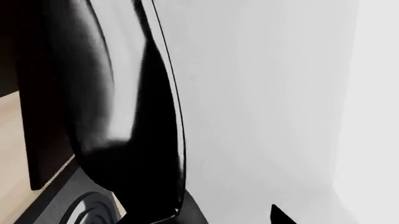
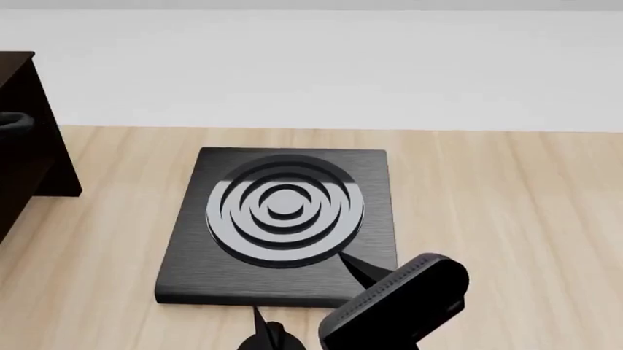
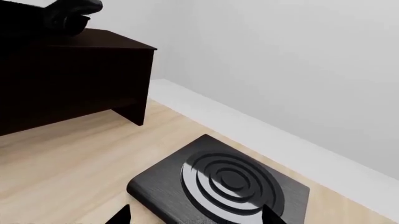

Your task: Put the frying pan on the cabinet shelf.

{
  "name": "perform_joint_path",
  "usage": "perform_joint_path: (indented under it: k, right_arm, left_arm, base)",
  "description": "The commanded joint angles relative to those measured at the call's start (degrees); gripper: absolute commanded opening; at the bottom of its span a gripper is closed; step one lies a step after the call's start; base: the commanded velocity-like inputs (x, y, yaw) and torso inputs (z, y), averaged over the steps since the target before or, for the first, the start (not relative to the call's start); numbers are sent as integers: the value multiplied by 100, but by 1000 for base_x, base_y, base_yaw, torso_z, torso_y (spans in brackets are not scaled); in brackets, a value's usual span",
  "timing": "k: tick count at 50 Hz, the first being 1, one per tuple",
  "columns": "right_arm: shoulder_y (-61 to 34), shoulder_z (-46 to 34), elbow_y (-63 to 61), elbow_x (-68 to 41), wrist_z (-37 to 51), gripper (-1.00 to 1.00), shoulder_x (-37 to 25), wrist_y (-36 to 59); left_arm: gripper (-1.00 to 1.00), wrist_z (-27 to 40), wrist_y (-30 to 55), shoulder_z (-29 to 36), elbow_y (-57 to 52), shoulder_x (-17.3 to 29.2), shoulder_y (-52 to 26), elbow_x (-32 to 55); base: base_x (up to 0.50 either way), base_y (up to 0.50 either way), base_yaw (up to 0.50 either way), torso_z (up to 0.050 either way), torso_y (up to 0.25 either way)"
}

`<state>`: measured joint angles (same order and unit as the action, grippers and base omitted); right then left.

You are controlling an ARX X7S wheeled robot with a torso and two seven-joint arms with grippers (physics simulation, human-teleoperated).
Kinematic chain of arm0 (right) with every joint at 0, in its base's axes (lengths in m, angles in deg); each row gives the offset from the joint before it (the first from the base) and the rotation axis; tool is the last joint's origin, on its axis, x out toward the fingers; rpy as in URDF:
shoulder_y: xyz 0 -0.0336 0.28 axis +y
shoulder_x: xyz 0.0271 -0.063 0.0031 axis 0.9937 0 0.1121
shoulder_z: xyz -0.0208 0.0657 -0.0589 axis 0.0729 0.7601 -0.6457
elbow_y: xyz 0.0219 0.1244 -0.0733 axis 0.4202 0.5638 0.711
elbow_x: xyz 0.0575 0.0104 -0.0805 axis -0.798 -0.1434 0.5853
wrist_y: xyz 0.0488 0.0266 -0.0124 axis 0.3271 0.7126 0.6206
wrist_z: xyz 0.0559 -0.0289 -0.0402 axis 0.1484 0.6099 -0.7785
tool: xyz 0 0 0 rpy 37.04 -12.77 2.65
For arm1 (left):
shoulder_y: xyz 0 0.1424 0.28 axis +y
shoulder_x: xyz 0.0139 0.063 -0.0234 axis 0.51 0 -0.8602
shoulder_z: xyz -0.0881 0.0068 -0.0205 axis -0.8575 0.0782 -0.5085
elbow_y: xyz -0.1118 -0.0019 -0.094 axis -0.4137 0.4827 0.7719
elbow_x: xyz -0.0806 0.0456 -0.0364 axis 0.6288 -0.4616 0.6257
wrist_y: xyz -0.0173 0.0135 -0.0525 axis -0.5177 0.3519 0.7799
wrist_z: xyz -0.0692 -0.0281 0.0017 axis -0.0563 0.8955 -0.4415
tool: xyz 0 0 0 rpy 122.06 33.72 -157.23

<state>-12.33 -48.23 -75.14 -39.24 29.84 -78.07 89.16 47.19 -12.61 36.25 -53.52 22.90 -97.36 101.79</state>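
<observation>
Black frying pan point(image 1: 124, 116) looms against left hand point(image 1: 231, 217).

The right arm point(image 2: 399, 306) reached forward low at the near edge, its gripper point(image 3: 193, 217) with fingertips spread apart. The left arm point(image 2: 12, 121) was extended far to the left, its gripper hidden.

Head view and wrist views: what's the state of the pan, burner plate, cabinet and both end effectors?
Frying pan: off the burner, close against the left wrist camera, tilted.
Burner plate: lying flat, nothing on it.
Cabinet: upright; dark shape above its top, unclear what.
Right end effector: open, empty.
Left end effector: open or shut, cannot tell.
</observation>
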Motion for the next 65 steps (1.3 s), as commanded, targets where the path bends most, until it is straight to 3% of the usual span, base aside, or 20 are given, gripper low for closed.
perform_joint_path:
  k: [1,22,37,65]
  right_arm:
    - [64,40,-189,55,73,100,-31,144]
    - [124,35,-142,37,97,100,-45,42]
    - [205,65,-163,8,143,100,-69,-6]
    - [279,106,-153,-40,186,100,-121,-97]
  left_arm:
    - [100,-77,153,-3,190,-80,268,-238]
    - [100,-65,166,-68,-278,-219,628,-160]
    - [100,484,154,-95,-1215,-338,726,112]
    - [100,497,82,-265,-1615,-387,1153,133]
  base:
    - [13,3,0,0,0]
    - [1,1,0,0,0]
    - [0,0,0,0,0]
    - [0,0,0,0,0]
